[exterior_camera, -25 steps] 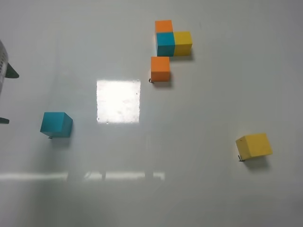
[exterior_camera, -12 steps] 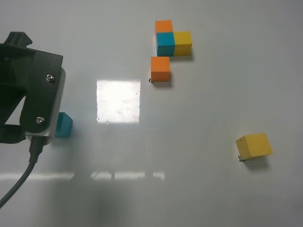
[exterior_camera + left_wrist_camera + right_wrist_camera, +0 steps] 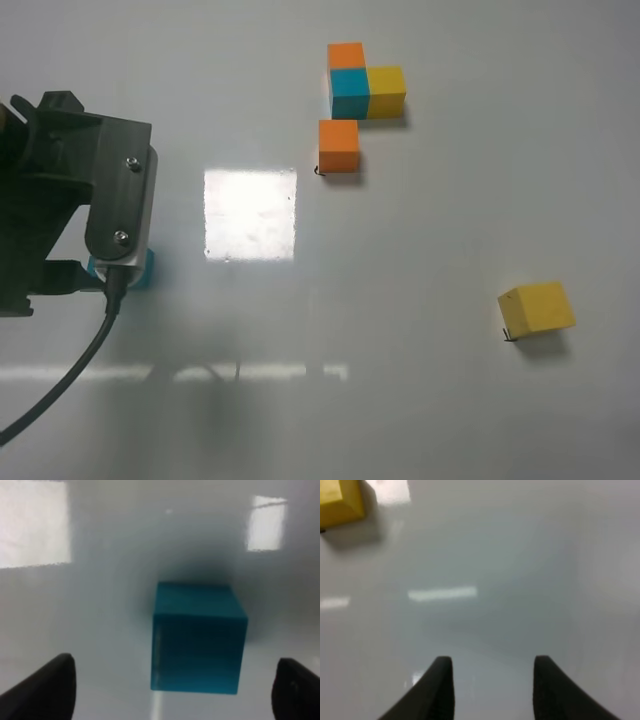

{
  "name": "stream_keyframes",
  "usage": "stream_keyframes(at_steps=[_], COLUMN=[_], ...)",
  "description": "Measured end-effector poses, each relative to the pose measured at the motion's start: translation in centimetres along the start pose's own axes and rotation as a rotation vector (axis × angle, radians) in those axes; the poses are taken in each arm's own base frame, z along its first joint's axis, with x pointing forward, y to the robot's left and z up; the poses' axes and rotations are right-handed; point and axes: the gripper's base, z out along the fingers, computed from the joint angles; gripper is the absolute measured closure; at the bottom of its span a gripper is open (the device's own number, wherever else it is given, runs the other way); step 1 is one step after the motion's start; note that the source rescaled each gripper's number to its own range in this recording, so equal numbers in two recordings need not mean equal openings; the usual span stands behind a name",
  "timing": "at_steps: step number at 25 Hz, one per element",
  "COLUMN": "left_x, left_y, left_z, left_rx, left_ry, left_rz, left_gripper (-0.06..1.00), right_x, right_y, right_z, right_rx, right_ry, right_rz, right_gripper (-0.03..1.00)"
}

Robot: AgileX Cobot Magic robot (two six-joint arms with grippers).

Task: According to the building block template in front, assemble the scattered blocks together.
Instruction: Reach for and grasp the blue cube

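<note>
Swinging in, you brought the left gripper (image 3: 170, 687) over the teal cube (image 3: 197, 637), jaws spread wide either side, not touching: ready to grasp. The right gripper (image 3: 492, 685) hung narrowly parted, empty.

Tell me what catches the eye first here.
The black left hand dominates the left side, open around the teal cube without touching it. Top centre of the high view sits the joined L-shaped template, with a loose orange cube just below it. A yellow cube lies alone at right.
</note>
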Motion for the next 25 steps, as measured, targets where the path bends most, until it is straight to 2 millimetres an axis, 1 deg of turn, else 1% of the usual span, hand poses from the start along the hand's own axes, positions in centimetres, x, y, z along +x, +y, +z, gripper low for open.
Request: stream_keyframes(at_steps=[2, 8, 14, 16, 18, 20, 21, 23, 25], left_x=[-0.3, -1.1, -1.1, -1.0, -1.0, -0.9, -0.8, -0.7, -0.7], left_y=[0.0, -0.1, -0.3, -0.4, -0.4, -0.3, -0.2, 0.0, 0.0], left_z=[0.6, 2.5, 2.7, 2.7, 2.8, 3.0, 3.2, 3.6, 3.6], left_rx=[0.014, 0.055, 0.077, 0.083, 0.085, 0.087, 0.088, 0.085, 0.083], left_ry=[0.004, 0.026, 0.046, 0.054, 0.060, 0.066, 0.069, 0.075, 0.079], left_rz=[0.012, 0.037, 0.041, 0.042, 0.042, 0.039, 0.036, 0.033, 0.034], left_gripper=[-0.01, 0.05, 0.12, 0.17, 0.29, 0.45, 0.56, 0.83, 0.84], right_x=[0.0, 0.0, 0.0, 0.0, 0.0, 0.0, 0.0, 0.0, 0.0], right_y=[0.0, 0.0, 0.0, 0.0, 0.0, 0.0, 0.0, 0.0, 0.0], right_z=[0.0, 0.0, 0.0, 0.0, 0.0, 0.0, 0.0, 0.0, 0.0], right_rx=[0.000, 0.000, 0.000, 0.000, 0.000, 0.000, 0.000, 0.000, 0.000], right_ry=[0.000, 0.000, 0.000, 0.000, 0.000, 0.000, 0.000, 0.000, 0.000], right_rz=[0.000, 0.001, 0.001, 0.001, 0.001, 0.001, 0.001, 0.001, 0.001], right_gripper=[0.74, 0.74, 0.74, 0.74, 0.74, 0.74, 0.74, 0.74, 0.74])
